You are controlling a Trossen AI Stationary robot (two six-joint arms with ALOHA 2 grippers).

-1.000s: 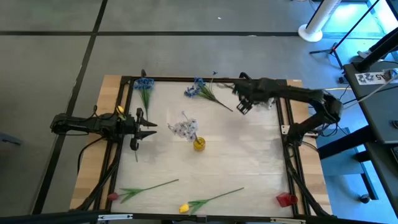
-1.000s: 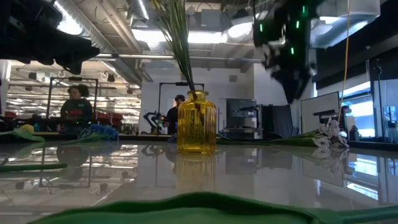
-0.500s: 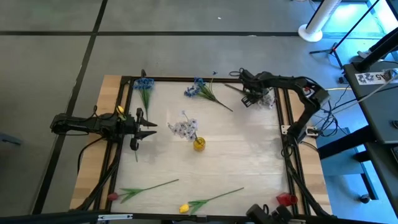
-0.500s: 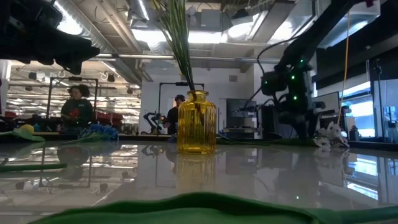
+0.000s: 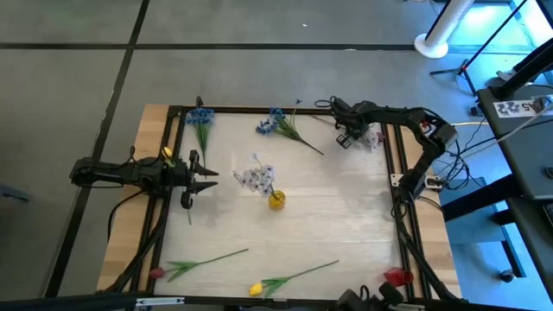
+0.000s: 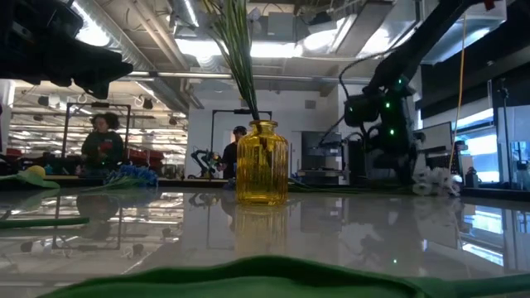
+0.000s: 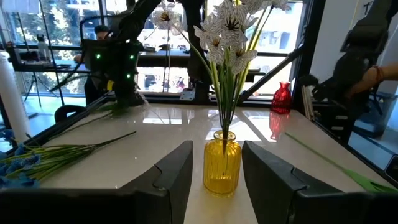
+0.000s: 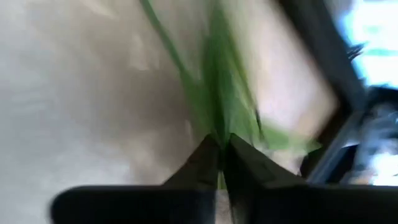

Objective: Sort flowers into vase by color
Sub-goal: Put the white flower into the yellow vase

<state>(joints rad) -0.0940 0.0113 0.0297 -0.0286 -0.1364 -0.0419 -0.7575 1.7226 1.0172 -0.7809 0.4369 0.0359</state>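
Note:
A white-lavender flower (image 5: 373, 136) lies at the table's far right edge, and my right gripper (image 5: 345, 142) is down at its green stem, shut on it. A yellow vase (image 5: 276, 200) near the middle holds white flowers (image 5: 257, 177) upright. At the left, my left gripper (image 5: 210, 179) hovers open and holds nothing; in its wrist view the vase (image 7: 222, 168) shows between its fingers, farther off. Blue flowers (image 5: 200, 117) (image 5: 272, 125) lie along the far edge. A red-pink flower (image 5: 157, 272) and a yellow flower (image 5: 256, 289) lie near the front edge. My right gripper pinches the flower's green stem (image 8: 219, 138) between its two fingers, at a spot where leaves branch off. The fingers come from above, slanting down. The white-lavender head (image 6: 435, 184) rests on the table beside them.
A red vase (image 5: 397, 276) stands at the near right corner. Another yellow flower head (image 5: 167, 153) lies beside the left arm. A black frame (image 5: 393, 164) runs along the table's sides. People (image 6: 101, 145) stand in the room behind the table.
My right gripper has come down from well above the table onto the flower stem at the far right edge, and its fingers have shut on the stem. The flower still lies on the table.

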